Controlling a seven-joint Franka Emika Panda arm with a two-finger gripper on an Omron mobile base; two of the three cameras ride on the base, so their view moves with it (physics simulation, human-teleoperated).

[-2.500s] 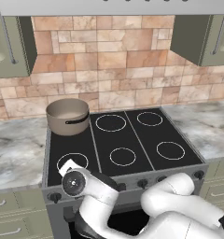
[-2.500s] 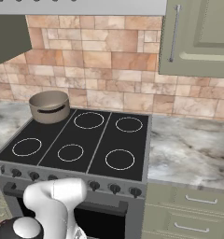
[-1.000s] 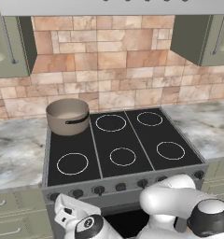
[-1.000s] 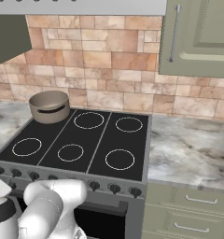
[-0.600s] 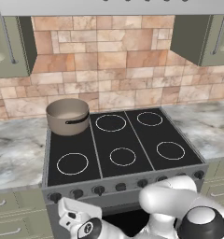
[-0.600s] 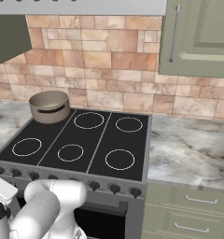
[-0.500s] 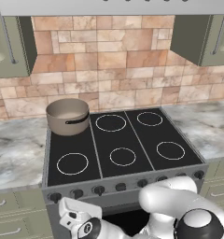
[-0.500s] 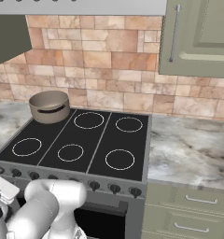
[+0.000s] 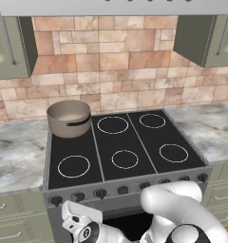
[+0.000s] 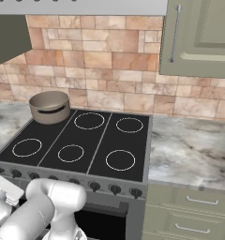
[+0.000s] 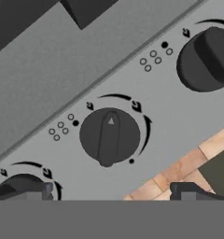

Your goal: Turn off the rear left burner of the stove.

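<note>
Pot point(image 9: 68, 117) sitting on the stove's point(image 9: 123, 142) rear left burner, claw point(image 11: 109, 191) spread apart before a dark knob point(image 11: 109, 136), marble bench point(image 10: 191, 150) alongside.

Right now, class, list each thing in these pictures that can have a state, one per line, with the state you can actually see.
pot: upright, no lid, on the rear left burner.
rear left burner: covered by the pot; on or off cannot be told.
middle knob: pointer mark near the top of its dial.
gripper: open, fingertips either side below the middle knob, not touching it.
oven door: closed.
</note>
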